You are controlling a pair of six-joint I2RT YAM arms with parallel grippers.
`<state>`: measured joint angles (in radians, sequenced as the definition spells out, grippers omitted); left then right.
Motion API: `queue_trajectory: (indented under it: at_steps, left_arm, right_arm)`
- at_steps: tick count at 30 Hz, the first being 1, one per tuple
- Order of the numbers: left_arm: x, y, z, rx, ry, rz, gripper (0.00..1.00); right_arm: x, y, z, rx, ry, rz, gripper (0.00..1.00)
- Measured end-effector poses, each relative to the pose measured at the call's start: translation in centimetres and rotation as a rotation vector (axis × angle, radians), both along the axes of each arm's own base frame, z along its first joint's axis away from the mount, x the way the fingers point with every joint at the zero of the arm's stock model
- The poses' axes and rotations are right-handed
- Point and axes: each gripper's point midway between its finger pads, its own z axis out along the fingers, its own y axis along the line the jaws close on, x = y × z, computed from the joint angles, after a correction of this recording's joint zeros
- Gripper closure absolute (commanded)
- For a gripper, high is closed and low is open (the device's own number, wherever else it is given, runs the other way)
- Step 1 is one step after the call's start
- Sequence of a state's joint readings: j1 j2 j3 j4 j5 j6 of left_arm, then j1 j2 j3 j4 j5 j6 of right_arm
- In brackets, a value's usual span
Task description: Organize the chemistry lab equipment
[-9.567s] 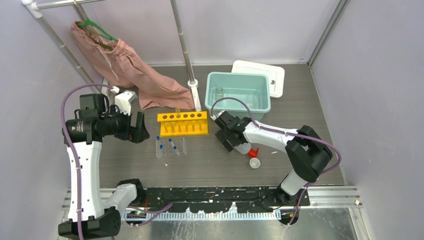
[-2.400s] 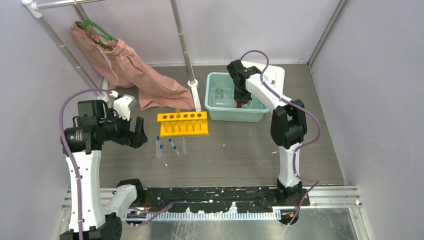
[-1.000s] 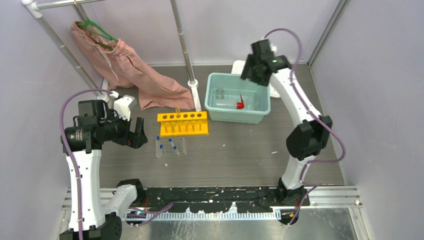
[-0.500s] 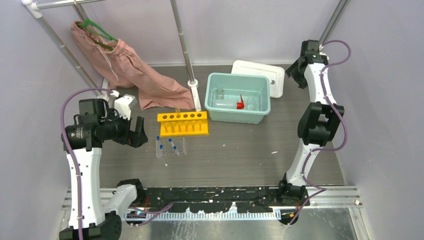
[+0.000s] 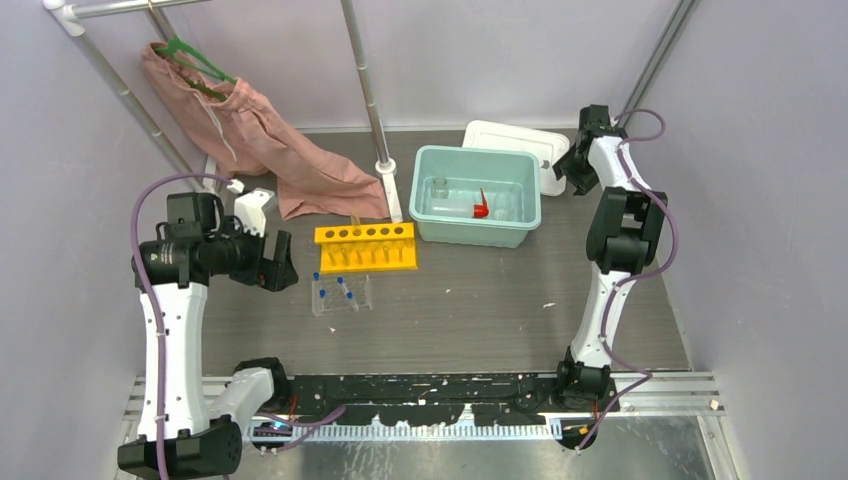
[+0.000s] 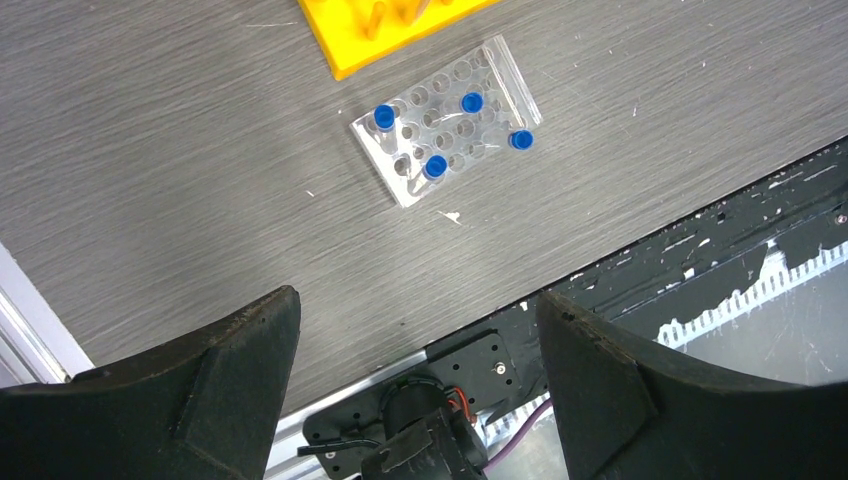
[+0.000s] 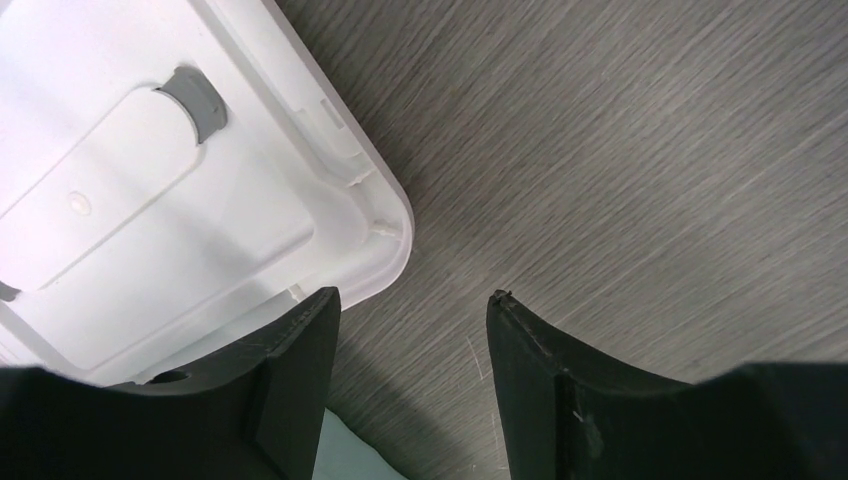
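I'm hovering the left gripper (image 6: 415, 300), fingers spread wide and empty, near the well tray (image 5: 340, 295) at center-left of the top view. Right gripper (image 7: 412, 295) is hanging spread too, at the white lid (image 7: 150, 200) corner, upper right. Squeeze bottle (image 5: 470, 208) is lying in the teal bin (image 5: 478, 150).

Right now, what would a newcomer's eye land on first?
The yellow tube rack sits centre, blue-capped tubes in a clear well tray beside it. At far left hangs a pink garment on a green hanger; right of centre, a teal bin holds a red-nozzled squeeze bottle.
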<state>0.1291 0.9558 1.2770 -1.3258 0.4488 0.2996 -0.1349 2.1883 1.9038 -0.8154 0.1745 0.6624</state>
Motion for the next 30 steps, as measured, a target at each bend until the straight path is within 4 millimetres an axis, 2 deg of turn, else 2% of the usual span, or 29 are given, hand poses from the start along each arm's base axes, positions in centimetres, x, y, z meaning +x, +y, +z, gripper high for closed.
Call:
queue_trajectory:
  at_steps: [10, 13, 23, 30]
  left_arm:
    - [0.2, 0.0, -0.6, 0.001, 0.01, -0.003, 0.12]
    - [0.2, 0.1, -0.7, 0.001, 0.015, -0.003, 0.12]
    - [0.4, 0.1, -0.8, 0.002, 0.018, -0.003, 0.12]
    - [0.4, 0.1, -0.9, 0.003, 0.019, -0.002, 0.12]
  right_arm:
    - [-0.2, 0.7, -5.3, 0.054, 0.065, -0.028, 0.43]
    - [0.3, 0.8, -5.2, 0.064, 0.046, -0.039, 0.46]
    - [0.8, 1.2, -5.4, 0.119, -0.013, -0.118, 0.71]
    - [1.0, 1.6, -5.4, 0.163, -0.046, -0.186, 0.73]
